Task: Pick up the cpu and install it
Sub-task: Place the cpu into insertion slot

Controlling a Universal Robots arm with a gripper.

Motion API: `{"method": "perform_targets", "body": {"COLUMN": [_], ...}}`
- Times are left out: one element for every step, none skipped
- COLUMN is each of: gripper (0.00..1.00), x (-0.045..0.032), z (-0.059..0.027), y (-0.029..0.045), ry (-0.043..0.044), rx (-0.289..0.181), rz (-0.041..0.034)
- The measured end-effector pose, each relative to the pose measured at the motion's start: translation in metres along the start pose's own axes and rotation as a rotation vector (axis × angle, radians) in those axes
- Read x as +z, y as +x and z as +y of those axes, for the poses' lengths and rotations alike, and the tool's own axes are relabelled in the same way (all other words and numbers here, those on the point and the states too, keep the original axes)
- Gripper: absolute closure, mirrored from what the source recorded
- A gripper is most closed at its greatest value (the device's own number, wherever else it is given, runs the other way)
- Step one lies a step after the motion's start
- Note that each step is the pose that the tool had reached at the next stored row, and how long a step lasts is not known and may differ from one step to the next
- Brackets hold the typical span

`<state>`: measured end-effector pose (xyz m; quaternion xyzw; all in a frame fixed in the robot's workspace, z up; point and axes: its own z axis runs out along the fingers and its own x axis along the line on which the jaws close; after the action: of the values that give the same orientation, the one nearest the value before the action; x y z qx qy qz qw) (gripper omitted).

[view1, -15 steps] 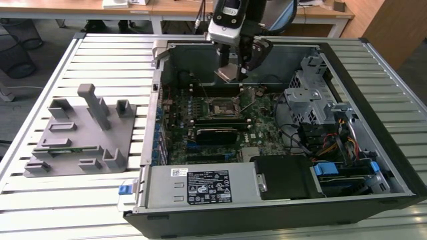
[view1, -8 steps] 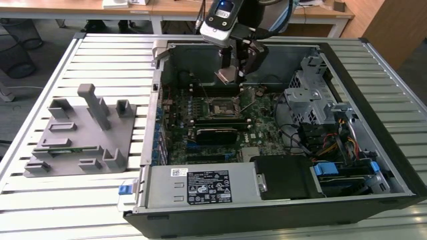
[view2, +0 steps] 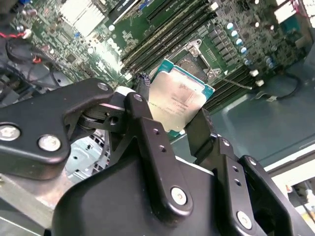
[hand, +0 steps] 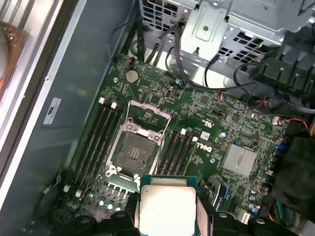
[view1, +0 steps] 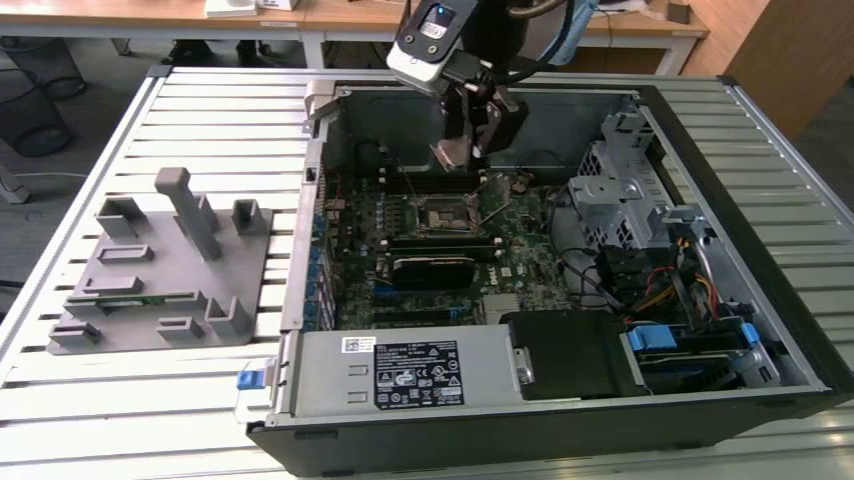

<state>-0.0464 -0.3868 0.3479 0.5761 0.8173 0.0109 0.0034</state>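
carry step, as judged: cpu (view2: 181, 98) is best kept level and squared to the socket frame, notches matched, then set straight down with no side load on the pins. gripper (view2: 172, 109) fingers are drawn in to chip width and pinched on two opposite edges of the cpu; nothing else is touched. cpu is held in the air over the motherboard (hand: 216, 118), apart from the open cpu socket (hand: 133, 150), contact field bare. memory slots (hand: 101, 132) are seen on both sides of the socket. everything sits inside the open pc case (view1: 561, 445).
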Motion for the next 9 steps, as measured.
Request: {"method": "perform_targets", "body": {"gripper": [0.45,0.45,0.45,0.45,0.45,0.45,0.45,0.45,0.45], "x": [0.0006,0.0012,0.0018,0.0023,0.0030,0.0038,0.0049,0.0060,0.0068], "z": [0.0003,0.0014,0.0026,0.0037,0.0048,0.0057,0.0061,0.0062,0.0062], "y": [0.0011,0.0039,0.0074,0.0105,0.0136,0.0162,0.0173,0.0175,0.0175], "ry": [-0.0001,0.0000,-0.0002,-0.0002,-0.0002,-0.0001,-0.0001,-0.0004,-0.0006], "rx": [0.006,0.006,0.006,0.006,0.006,0.006,0.011,0.021,0.038], "rz": [-0.0001,-0.0002,-0.0001,-0.0001,-0.0001,-0.0001,-0.0002,-0.0002,-0.0005]}}
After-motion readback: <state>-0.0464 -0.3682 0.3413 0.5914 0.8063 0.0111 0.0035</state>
